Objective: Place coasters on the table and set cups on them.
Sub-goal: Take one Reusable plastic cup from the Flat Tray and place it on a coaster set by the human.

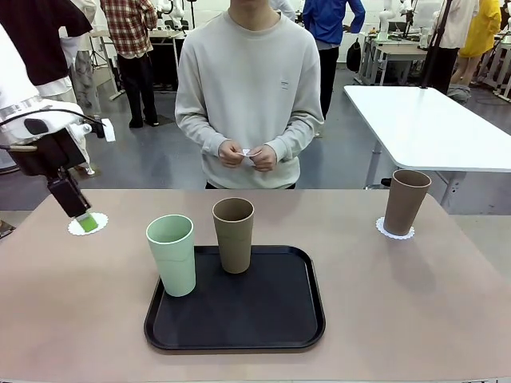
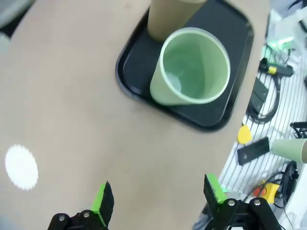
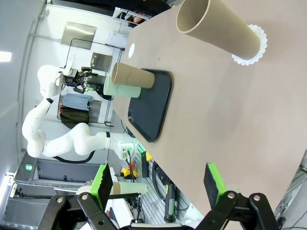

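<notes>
where the left arm hangs: left jaws apart and bare, green pads (image 2: 103,200) above the bench (image 1: 415,319), left coaster (image 1: 73,227) off to one side of them.
right jaws: apart, nothing between the pads (image 3: 105,182), far from the cups.
mint cup (image 1: 172,255): upright on the tray (image 1: 239,319), at its left edge.
brown cup (image 1: 234,234): upright on the tray, at the back, just beside the mint cup.
other brown cup (image 1: 406,202): upright on the right coaster (image 1: 386,232), right side of the bench.
person's hands (image 1: 231,153): together at the waist, pinching a small white thing (image 1: 247,152).
</notes>
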You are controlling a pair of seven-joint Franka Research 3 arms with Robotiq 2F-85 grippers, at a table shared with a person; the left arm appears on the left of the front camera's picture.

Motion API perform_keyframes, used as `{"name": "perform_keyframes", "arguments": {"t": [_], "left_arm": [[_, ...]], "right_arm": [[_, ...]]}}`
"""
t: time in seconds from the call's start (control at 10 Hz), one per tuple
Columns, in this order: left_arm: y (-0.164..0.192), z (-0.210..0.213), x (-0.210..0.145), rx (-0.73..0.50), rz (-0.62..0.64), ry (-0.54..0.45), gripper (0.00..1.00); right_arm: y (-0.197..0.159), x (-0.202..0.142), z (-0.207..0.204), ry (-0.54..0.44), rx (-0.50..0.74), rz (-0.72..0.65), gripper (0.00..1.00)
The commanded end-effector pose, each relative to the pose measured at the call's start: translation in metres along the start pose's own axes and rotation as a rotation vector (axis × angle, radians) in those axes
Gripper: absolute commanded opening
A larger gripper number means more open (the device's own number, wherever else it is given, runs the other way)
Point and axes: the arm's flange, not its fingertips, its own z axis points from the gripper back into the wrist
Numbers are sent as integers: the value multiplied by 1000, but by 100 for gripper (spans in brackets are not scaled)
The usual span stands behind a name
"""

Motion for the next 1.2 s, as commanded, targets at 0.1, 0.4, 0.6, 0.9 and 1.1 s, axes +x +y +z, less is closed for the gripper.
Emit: {"name": "perform_keyframes", "arguments": {"t": [0.1,0.4,0.6,0.9,1.1], "left_arm": [[22,-19,-34,-143,-251,-369,100],[55,-39,-69,-257,-212,-648,100],[68,-63,-86,-335,-131,-696,100],[77,-105,-102,-293,-70,-676,100],[71,-116,-101,-273,-112,-700,100]], "right_arm": [[1,1,0,-1,-2,-12,100],[1,1,0,-1,-2,-12,100],[1,1,0,-1,-2,-12,100],[1,1,0,-1,-2,-12,100],[1,1,0,-1,-2,-12,100]]}}
